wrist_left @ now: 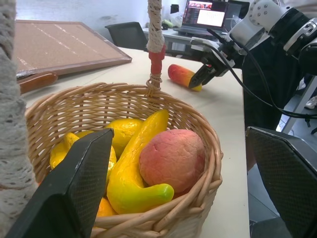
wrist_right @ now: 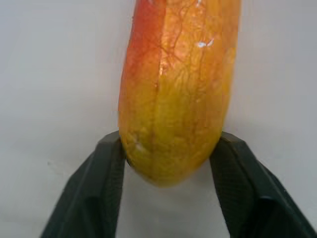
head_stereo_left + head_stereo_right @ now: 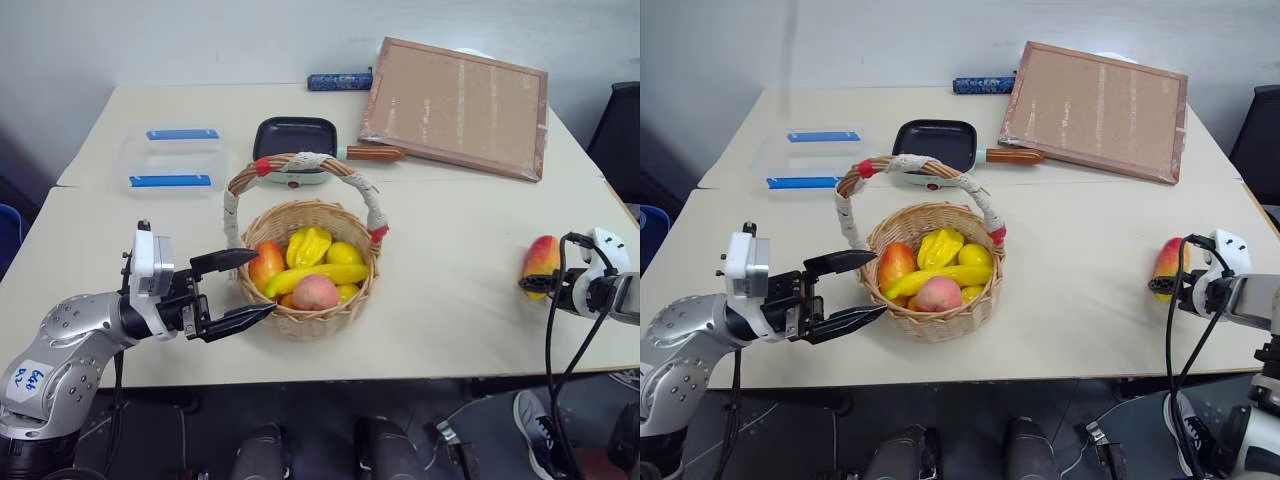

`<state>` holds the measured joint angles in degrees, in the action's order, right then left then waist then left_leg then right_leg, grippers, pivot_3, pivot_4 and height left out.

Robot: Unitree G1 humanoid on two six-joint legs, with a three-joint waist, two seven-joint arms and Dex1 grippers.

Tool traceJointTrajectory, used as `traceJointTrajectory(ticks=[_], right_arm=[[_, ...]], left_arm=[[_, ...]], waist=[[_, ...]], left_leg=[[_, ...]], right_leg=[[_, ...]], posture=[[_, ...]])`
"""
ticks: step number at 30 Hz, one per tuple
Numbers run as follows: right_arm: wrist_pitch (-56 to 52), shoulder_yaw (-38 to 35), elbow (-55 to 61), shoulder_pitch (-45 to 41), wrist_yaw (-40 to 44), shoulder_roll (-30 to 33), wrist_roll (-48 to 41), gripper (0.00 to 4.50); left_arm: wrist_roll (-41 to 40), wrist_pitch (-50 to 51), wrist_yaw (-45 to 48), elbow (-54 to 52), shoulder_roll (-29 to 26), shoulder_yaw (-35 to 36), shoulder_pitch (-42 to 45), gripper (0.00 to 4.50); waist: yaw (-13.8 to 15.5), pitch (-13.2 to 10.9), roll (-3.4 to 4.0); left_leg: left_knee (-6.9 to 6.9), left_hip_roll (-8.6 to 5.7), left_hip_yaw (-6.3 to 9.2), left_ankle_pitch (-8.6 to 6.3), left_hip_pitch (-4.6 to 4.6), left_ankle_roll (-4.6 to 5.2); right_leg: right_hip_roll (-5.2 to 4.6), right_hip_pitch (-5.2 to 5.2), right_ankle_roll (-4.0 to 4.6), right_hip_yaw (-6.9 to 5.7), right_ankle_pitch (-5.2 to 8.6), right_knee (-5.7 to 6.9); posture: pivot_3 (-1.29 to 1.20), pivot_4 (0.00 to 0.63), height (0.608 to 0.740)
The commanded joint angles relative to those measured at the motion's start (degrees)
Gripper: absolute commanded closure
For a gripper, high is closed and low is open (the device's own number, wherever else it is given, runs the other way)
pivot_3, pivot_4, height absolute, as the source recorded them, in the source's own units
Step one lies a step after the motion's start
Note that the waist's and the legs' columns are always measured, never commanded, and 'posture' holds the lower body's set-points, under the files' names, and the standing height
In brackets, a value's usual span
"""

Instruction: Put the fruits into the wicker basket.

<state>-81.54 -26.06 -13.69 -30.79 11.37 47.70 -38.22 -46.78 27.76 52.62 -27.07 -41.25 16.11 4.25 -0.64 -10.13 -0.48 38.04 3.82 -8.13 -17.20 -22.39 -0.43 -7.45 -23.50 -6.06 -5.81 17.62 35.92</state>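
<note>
Across the pale table, our right gripper has its fingers pressed against both sides of the mango, which lies near the table's right edge. Our left gripper hangs wide apart and empty just beside the wicker basket, where the peach sits among yellow fruit.

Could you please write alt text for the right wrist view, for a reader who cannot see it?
A red-to-yellow mango lies on a pale table, its near end between the right gripper's two black fingers, which touch its sides.
</note>
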Motion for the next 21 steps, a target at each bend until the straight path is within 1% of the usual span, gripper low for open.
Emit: traceJointTrajectory(ticks=[1, 3, 4, 7, 9, 10, 12, 14, 16, 18, 21], right_arm=[[17.9, 9.7, 8.6, 5.2, 18.1, 6.4, 3.9, 2.75], [28.7, 13.7, 13.4, 9.3, 28.8, 9.8, 6.0, 2.75], [36.1, 14.1, 16.3, 11.8, 36.0, 11.0, 6.6, 2.75], [53.6, 14.7, 21.4, 17.7, 53.1, 13.4, 7.8, 2.75], [54.2, 15.9, 25.6, 21.3, 62.3, 17.4, 6.2, 2.75], [52.2, 16.5, 28.3, 22.6, 66.1, 19.8, 4.2, 2.75], [49.4, 17.8, 31.2, 22.3, 68.9, 21.5, 2.0, 2.75], [46.8, 19.7, 33.7, 19.4, 69.5, 21.6, 0.3, 2.75], [40.8, 21.7, 37.0, 12.8, 67.2, 20.0, -3.8, 2.75], [33.2, 24.0, 39.4, 3.8, 62.2, 16.4, -8.7, 2.75], [23.5, 28.3, 40.8, -6.8, 55.7, 11.0, -12.0, 2.75]], left_arm=[[-0.9, -0.5, -0.2, -2.0, -0.9, 2.8, -0.6, 0.00], [-0.9, -0.4, -0.3, -2.0, -1.0, 3.3, -1.1, 0.00], [-1.0, -0.3, -0.5, -2.1, -0.9, 3.7, -1.5, 0.00], [-1.2, -0.2, -0.7, -2.3, -0.9, 4.8, -2.6, 0.00], [-1.1, -0.2, -0.6, -2.4, -1.1, 5.8, -3.9, 0.00], [-1.1, -0.2, -0.5, -2.5, -1.2, 6.3, -4.7, 0.00], [-1.1, -0.2, -0.5, -2.6, -1.2, 6.8, -5.6, 0.00], [-1.1, -0.2, -0.5, -2.8, -1.3, 7.3, -6.2, 0.00], [-1.2, -0.2, -0.8, -3.2, -1.2, 7.9, -6.9, 0.00], [-1.4, -0.2, -1.1, -3.5, -1.0, 8.7, -7.6, 0.00], [-2.4, 0.0, -2.1, -3.0, -0.3, 10.0, -7.8, 0.00]], waist=[[-0.1, 0.0, 0.05], [0.1, 0.0, 0.09], [0.2, 0.0, 0.09], [0.4, -0.1, 0.01], [0.5, -0.1, 0.00], [0.5, -0.1, -0.04], [0.5, -0.1, -0.08], [0.4, -0.2, -0.17], [0.2, -0.2, -0.16], [-0.3, -0.2, -0.17], [-0.7, -0.2, -0.17]], left_leg=[[-0.01, 0.00, -0.03, 0.00, 0.00, 0.00], [-0.11, -0.02, -0.03, -0.01, -0.02, -0.01], [-0.10, -0.02, -0.03, -0.03, -0.01, -0.03], [-0.10, -0.01, -0.04, -0.06, 0.01, -0.04], [-0.09, -0.01, -0.07, -0.07, 0.01, -0.01], [-0.09, -0.01, -0.10, -0.09, 0.05, 0.01], [-0.03, 0.00, -0.09, -0.11, 0.04, 0.05], [0.04, 0.03, -0.08, -0.12, 0.06, 0.07], [0.03, 0.07, 0.14, -0.15, 0.12, 0.07], [0.02, 0.09, 0.23, -0.17, 0.14, 0.05], [0.00, 0.14, 0.33, -0.18, 0.10, -0.02]], right_leg=[[0.00, -0.02, 0.00, 0.02, 0.00, 0.02], [-0.01, -0.08, -0.02, 0.02, 0.00, -0.01], [-0.01, -0.08, -0.06, 0.00, -0.03, 0.01], [0.00, -0.05, -0.12, -0.01, -0.06, -0.04], [-0.01, -0.01, -0.12, 0.00, -0.06, -0.11], [-0.02, 0.02, -0.13, 0.00, -0.06, -0.12], [-0.05, 0.03, -0.12, 0.00, -0.06, -0.14], [-0.06, 0.05, -0.10, -0.01, -0.06, -0.12], [-0.09, 0.00, -0.02, 0.05, -0.09, -0.09], [-0.09, -0.03, 0.04, 0.05, -0.07, -0.06], [-0.08, -0.10, 0.12, -0.01, -0.02, 0.02]], posture=[[0.00, 0.150, 0.740], [0.00, 0.150, 0.740], [0.00, 0.150, 0.740], [0.00, 0.150, 0.740], [0.00, 0.150, 0.740], [0.00, 0.150, 0.740], [0.00, 0.150, 0.740], [0.00, 0.150, 0.740], [0.00, 0.150, 0.740], [0.00, 0.150, 0.740], [0.00, 0.150, 0.740]])
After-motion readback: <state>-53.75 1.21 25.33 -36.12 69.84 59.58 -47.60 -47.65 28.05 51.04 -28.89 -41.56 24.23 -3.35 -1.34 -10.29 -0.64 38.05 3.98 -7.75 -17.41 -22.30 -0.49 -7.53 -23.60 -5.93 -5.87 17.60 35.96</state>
